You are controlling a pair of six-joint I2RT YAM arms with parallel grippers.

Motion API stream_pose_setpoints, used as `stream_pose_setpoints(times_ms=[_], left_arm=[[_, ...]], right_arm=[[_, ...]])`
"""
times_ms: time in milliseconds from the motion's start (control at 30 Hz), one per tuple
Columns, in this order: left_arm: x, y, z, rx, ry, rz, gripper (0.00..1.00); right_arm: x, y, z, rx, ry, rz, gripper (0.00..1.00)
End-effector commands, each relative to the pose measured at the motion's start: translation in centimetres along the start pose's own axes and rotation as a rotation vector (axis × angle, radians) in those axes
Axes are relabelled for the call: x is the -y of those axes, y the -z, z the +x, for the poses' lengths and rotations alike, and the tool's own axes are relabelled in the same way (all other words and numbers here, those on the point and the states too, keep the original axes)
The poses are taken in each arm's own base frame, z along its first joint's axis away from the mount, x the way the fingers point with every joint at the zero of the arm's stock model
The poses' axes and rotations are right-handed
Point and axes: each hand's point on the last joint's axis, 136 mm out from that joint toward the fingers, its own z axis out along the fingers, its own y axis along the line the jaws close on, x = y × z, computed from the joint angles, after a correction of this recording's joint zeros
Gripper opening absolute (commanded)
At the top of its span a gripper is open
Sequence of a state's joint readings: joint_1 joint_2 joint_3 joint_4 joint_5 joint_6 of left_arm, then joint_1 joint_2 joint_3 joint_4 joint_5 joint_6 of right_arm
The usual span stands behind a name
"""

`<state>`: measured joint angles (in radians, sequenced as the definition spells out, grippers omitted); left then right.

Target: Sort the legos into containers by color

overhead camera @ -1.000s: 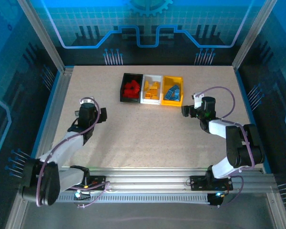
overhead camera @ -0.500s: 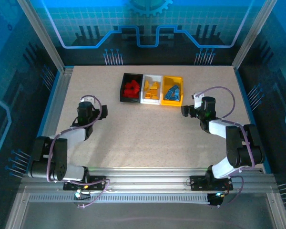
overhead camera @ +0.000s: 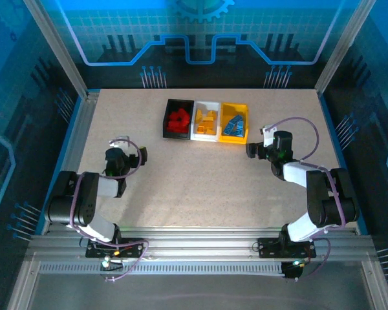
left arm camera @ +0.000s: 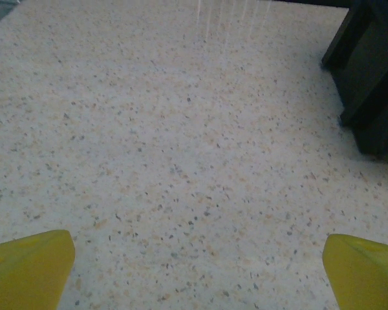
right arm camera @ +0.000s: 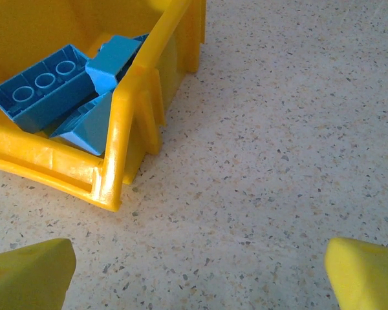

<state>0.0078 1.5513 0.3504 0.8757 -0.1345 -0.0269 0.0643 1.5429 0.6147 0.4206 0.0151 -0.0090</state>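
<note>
Running left-right, row of containers (overhead camera: 205, 137)

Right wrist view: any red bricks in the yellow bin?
No, the bricks visible inside the yellow bin are all blue.

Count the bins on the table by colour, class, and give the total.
black bin: 1
white bin: 1
yellow bin: 1
Total: 3
</note>
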Motion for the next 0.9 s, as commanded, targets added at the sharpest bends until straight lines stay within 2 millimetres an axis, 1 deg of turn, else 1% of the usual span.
stream_pose_setpoints(times_ms=[0, 467, 667, 800, 867], left_arm=[[-0.2, 0.1, -2.6, 0.105, 0.011, -0.032, 0.99], [-0.1, 0.1, -2.7, 0.109, 0.010, -0.034, 0.99], [-0.2, 0.1, -2.7, 0.108, 0.011, -0.034, 0.99], [-0.2, 0.1, -2.7, 0.109, 0.010, -0.034, 0.99], [-0.2, 0.1, -2.7, 0.108, 0.010, -0.035, 0.99]], right_arm=[[0.4, 0.3, -1.4, 0.041, 0.011, 0.000, 1.00], [0.3, 0.4, -1.5, 0.046, 0.015, 0.005, 1.00], [0.1, 1.1, -1.4, 0.096, 0.030, 0.012, 1.00], [0.2, 1.3, -1.3, 0.111, 0.032, 0.028, 1.00], [0.3, 1.7, -1.2, 0.142, 0.032, 0.043, 1.00]])
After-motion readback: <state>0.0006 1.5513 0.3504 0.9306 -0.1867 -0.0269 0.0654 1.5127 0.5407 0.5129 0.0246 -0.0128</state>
